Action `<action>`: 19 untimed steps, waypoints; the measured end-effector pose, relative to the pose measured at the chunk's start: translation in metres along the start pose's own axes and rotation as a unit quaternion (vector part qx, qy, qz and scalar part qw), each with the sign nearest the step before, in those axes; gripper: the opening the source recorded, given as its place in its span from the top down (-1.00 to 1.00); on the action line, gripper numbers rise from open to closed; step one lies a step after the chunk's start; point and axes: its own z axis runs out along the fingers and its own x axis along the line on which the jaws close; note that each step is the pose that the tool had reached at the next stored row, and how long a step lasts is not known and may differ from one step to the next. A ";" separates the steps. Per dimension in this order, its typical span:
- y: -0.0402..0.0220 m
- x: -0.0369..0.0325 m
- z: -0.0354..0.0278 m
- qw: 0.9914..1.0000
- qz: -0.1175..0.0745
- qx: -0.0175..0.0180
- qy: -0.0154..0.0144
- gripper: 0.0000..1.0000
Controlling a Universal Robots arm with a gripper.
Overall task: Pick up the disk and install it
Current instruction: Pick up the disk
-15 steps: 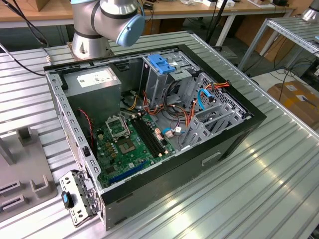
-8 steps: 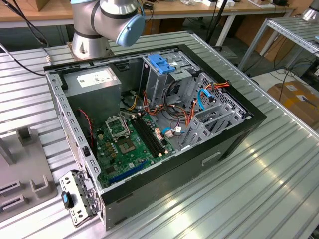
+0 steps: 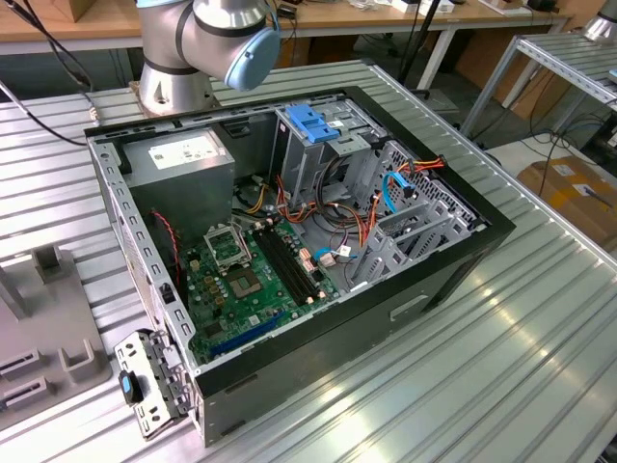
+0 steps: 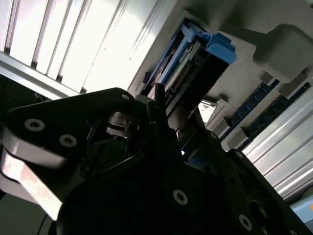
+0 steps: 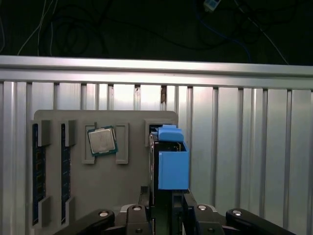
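Blue-railed disk point(image 5: 173, 169) stands on edge in the grey tray point(image 5: 98, 191), right at the gripper point(image 5: 165, 199), whose hold I cannot tell.

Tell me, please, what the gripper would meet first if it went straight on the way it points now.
Most likely the disk, standing on edge in the grey tray: in the first wrist view it lies directly ahead of the gripper. Whether they touch is unclear.

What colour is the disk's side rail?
Bright blue, on the disk; clearest in the first wrist view.
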 end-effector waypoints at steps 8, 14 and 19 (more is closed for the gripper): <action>-0.0002 -0.0005 -0.0197 1.000 0.000 0.000 0.006 0.29; -0.0003 -0.0010 -0.0362 1.000 0.000 0.000 0.008 0.29; -0.0005 -0.0016 -0.0565 1.000 0.000 0.000 0.009 0.29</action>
